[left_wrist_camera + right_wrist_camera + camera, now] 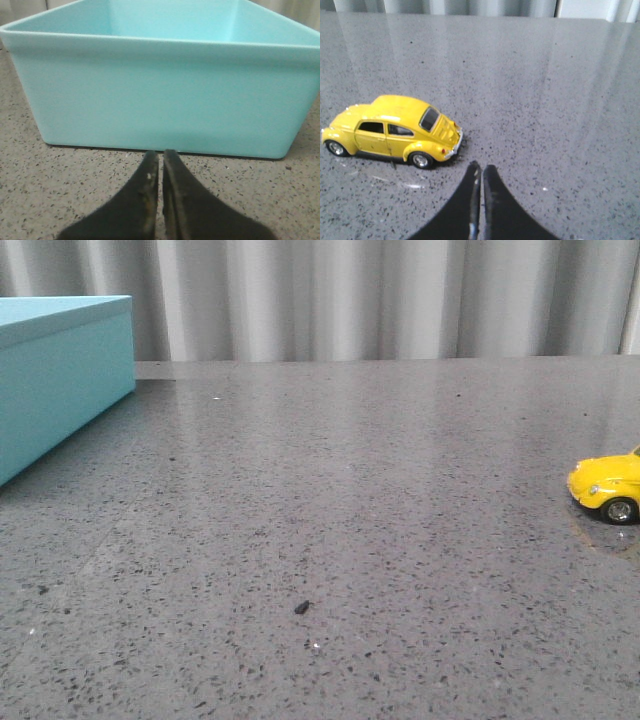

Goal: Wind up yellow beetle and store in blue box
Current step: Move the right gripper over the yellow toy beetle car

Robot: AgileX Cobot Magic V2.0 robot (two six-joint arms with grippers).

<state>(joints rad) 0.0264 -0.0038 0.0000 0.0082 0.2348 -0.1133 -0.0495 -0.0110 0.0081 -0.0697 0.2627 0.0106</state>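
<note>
The yellow beetle stands on its wheels at the right edge of the front view, partly cut off. In the right wrist view the beetle stands just beyond and beside my right gripper, which is shut and empty. The blue box sits at the far left of the front view. In the left wrist view the box shows open-topped, with no lid on it, its near wall just beyond my left gripper, which is shut and empty. Neither gripper shows in the front view.
The grey speckled table stretches between box and car. A small dark speck lies near its middle front. A grey pleated curtain hangs behind the table's far edge.
</note>
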